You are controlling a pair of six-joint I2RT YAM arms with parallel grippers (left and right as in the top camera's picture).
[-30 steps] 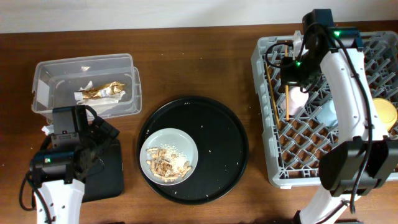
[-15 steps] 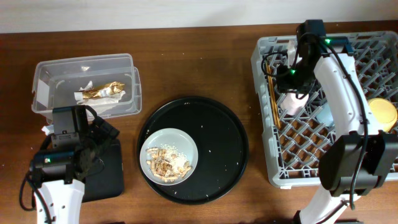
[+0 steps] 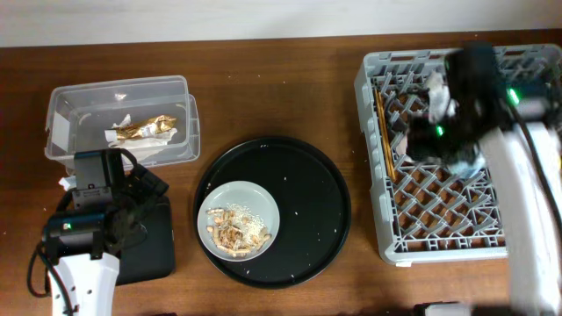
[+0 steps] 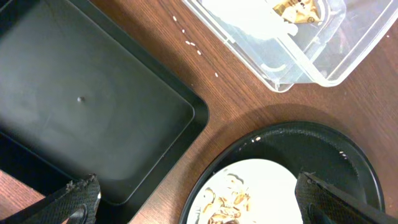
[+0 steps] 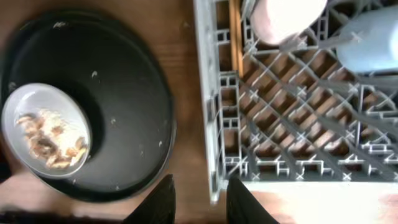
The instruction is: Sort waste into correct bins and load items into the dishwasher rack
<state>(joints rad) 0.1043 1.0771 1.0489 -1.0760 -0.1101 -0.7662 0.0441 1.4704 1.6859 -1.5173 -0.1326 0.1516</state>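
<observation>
Rack (image 3: 439, 237): one, at the right of the tabletop (image 3: 290, 88); holds one pink cup (image 5: 286, 15), one blue cup (image 5: 373, 43), and chopsticks (image 5: 235, 37) along its left edge.
Plate (image 3: 257, 197): one, grey, carrying food scraps (image 3: 233, 233), on the round tray (image 3: 307, 175).
Tub (image 3: 70, 105): one, clear, one gold wrapper (image 3: 145, 129) inside.
Black tray (image 4: 93, 106): one, near the tub.
Left hand (image 4: 211, 205): fingers wide apart, empty.
Right hand (image 5: 202, 202): fingers slightly apart, empty.
</observation>
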